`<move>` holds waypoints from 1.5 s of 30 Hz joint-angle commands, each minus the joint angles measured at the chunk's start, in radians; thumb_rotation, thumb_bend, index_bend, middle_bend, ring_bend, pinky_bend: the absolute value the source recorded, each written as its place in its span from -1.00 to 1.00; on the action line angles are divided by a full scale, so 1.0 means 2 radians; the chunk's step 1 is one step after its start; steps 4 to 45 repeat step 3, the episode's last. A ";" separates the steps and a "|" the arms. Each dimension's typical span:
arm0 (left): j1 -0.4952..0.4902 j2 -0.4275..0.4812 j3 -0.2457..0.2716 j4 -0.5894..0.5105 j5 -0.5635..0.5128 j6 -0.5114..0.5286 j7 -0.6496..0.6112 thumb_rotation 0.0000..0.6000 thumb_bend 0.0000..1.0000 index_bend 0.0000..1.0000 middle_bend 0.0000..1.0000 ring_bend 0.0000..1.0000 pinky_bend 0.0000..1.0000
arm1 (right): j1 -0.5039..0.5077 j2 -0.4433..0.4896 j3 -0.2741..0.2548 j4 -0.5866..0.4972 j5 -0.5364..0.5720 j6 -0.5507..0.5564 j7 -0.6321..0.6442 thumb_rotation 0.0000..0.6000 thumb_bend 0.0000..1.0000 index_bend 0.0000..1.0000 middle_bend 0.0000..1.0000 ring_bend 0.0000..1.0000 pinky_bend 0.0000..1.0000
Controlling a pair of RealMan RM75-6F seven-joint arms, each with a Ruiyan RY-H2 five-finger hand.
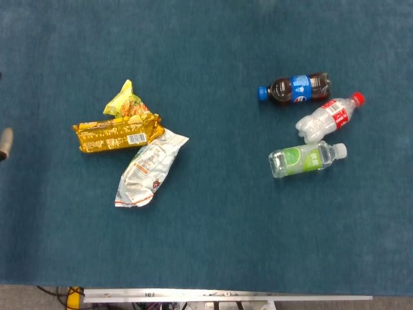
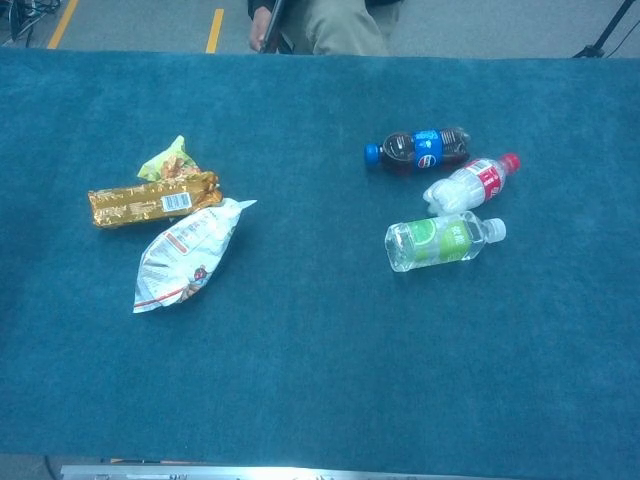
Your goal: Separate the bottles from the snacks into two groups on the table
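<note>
Three snacks lie grouped at the left: a gold bar pack, a yellow-green pack tucked behind it, and a white bag touching the bar's right end. Three bottles lie on their sides at the right: a cola bottle, a crushed red-label bottle and a green-label bottle. Of my left hand only one fingertip shows at the head view's left edge, well apart from the snacks. My right hand is out of both views.
Blue felt covers the table. A wide bare strip separates the snacks from the bottles. A seated person is beyond the far edge. The metal front rail runs along the near edge.
</note>
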 commanded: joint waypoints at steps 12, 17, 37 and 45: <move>0.016 0.002 -0.009 0.001 0.003 0.008 -0.006 1.00 -0.27 -0.85 -0.62 -0.76 -0.73 | -0.003 0.004 0.000 -0.004 -0.001 -0.005 0.004 1.00 -0.54 -0.79 -0.38 -0.45 0.03; 0.016 0.002 -0.009 0.001 0.003 0.008 -0.006 1.00 -0.27 -0.85 -0.62 -0.76 -0.73 | -0.003 0.004 0.000 -0.004 -0.001 -0.005 0.004 1.00 -0.54 -0.79 -0.38 -0.45 0.03; 0.016 0.002 -0.009 0.001 0.003 0.008 -0.006 1.00 -0.27 -0.85 -0.62 -0.76 -0.73 | -0.003 0.004 0.000 -0.004 -0.001 -0.005 0.004 1.00 -0.54 -0.79 -0.38 -0.45 0.03; 0.016 0.002 -0.009 0.001 0.003 0.008 -0.006 1.00 -0.27 -0.85 -0.62 -0.76 -0.73 | -0.003 0.004 0.000 -0.004 -0.001 -0.005 0.004 1.00 -0.54 -0.79 -0.38 -0.45 0.03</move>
